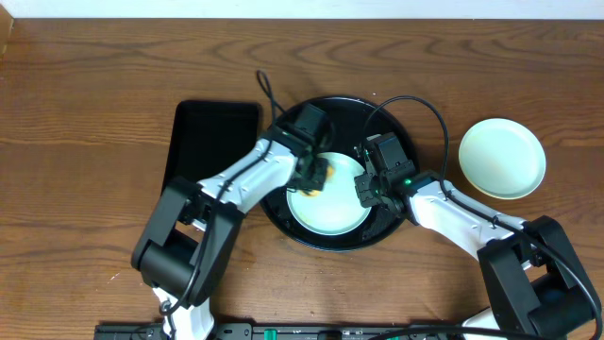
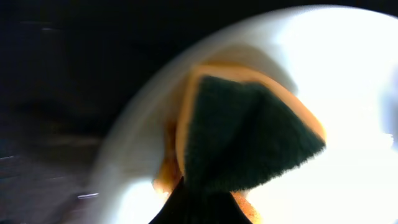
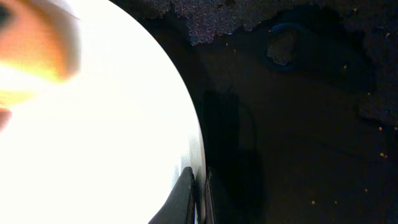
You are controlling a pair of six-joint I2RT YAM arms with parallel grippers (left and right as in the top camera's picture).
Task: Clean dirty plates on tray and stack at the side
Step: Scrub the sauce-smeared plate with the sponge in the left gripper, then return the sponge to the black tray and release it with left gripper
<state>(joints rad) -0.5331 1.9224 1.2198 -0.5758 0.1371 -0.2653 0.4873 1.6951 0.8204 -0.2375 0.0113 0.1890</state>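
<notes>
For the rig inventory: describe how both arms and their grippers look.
The left arm and right arm match: white rounded link shells between chunky black joint housings. The left gripper and right gripper are black, boxy, two-fingered. A thin black cable loops off each wrist. A small green light glows on the right wrist; no other markings are legible.

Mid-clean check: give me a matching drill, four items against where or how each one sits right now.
Items:
1. sponge
2. centre plate
3. right-hand plate
4. rectangular tray

States:
A. on bare wood, right of the round tray, untouched
B. rim pinched by the right gripper
C. on the table, left of the round tray
D. in the left gripper, against a plate

Pairs: 1-D, 2-B, 3-A, 4-C
</notes>
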